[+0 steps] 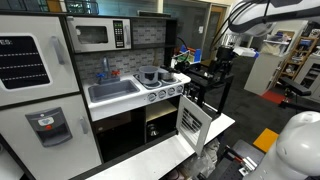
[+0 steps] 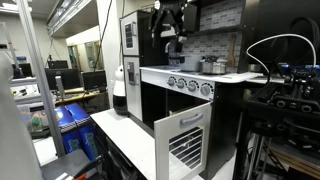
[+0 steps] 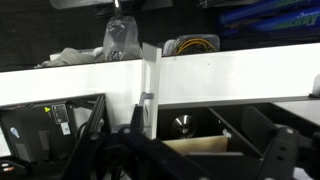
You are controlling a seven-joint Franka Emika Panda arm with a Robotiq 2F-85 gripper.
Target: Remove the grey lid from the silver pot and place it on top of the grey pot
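Wrist view: a white counter (image 3: pixel 240 75) edge runs across the frame, and the open white oven door, seen edge-on, crosses it near the middle. The dark shapes along the bottom are too blurred to read.

In an exterior view, a toy kitchen has a microwave (image 1: pixel 97 35) above a sink (image 1: pixel 112 91). The grey pot (image 1: pixel 150 74) sits on the stove beside the sink, and the oven door (image 1: pixel 192 120) hangs open below. The grey lid is too small to tell apart from the pots.

In an exterior view from the side, the end effector (image 2: pixel 170 40) hangs above the counter, apart from the silver pot (image 2: pixel 212 66). Its fingers are released.
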